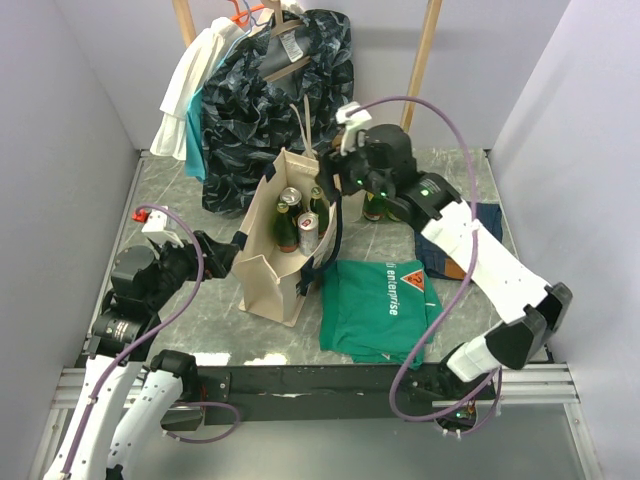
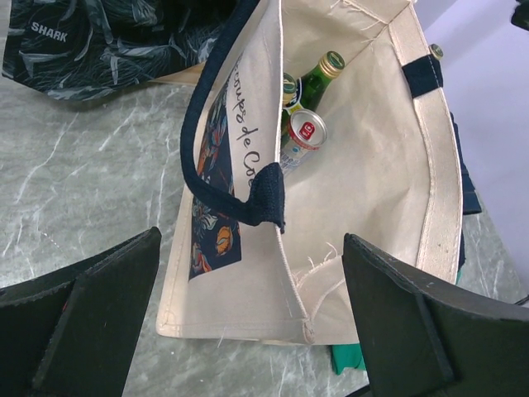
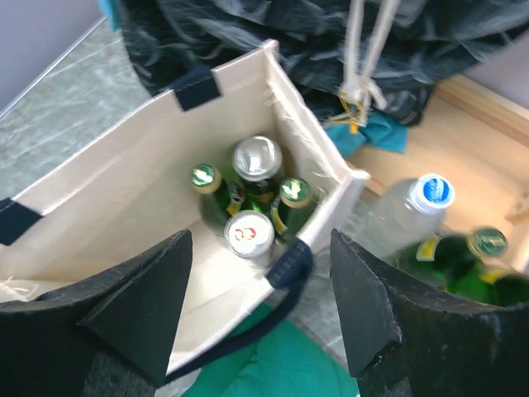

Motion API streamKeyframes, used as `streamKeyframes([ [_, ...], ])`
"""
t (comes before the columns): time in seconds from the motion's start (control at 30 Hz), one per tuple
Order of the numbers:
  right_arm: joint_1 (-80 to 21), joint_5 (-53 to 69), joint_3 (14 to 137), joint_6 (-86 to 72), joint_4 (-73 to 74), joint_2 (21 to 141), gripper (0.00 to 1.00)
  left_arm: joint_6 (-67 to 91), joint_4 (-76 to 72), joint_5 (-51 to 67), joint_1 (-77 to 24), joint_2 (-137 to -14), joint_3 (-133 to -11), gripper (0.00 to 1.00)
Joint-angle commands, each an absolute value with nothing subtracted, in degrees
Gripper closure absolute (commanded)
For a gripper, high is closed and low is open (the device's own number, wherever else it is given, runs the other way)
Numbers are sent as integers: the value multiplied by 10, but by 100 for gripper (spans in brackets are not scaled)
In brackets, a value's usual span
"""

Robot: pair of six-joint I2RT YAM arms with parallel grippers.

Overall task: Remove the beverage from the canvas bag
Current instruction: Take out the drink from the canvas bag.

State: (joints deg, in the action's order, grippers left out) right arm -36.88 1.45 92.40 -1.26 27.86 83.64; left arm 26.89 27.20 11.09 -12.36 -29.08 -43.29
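The cream canvas bag (image 1: 262, 262) with navy straps stands upright and open at the table's middle. Inside it stand green bottles with gold caps (image 3: 295, 192), a silver can (image 3: 258, 156) and a can with a red-marked white lid (image 3: 250, 233). My right gripper (image 3: 261, 236) hovers above the bag's right rim (image 3: 326, 178) and navy strap, open, with nothing between its fingers. My left gripper (image 2: 250, 248) is wide open at the bag's near left corner (image 2: 248, 310), holding nothing. From the left wrist view, a green bottle (image 2: 318, 78) and the can (image 2: 304, 132) show inside.
A clear bottle with a blue cap (image 3: 417, 211) and green bottles (image 3: 463, 256) stand just right of the bag. A green T-shirt (image 1: 375, 305) lies in front of them, blue cloth (image 1: 480, 225) to its right. A dark patterned garment (image 1: 280, 90) and white clothes (image 1: 195, 85) hang behind.
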Motion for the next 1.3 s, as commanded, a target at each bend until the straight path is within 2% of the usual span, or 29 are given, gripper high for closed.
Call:
streamKeyframes([
  [0.0, -395, -2, 988, 13, 315, 880, 26, 274, 246, 109, -125, -299, -426, 4],
  [0.3, -428, 31, 1063, 19, 349, 968, 27, 273, 243, 113, -124, -309, -425, 4],
  [0.67, -449, 30, 1014, 4, 343, 1000, 29, 275, 244, 109, -124, -315, -425, 4],
  [1.07, -479, -17, 906, -23, 340, 953, 30, 273, 243, 120, -124, -325, -425, 4],
  [1.27, -479, -58, 967, -38, 335, 986, 29, 272, 243, 125, -124, -326, -425, 4],
])
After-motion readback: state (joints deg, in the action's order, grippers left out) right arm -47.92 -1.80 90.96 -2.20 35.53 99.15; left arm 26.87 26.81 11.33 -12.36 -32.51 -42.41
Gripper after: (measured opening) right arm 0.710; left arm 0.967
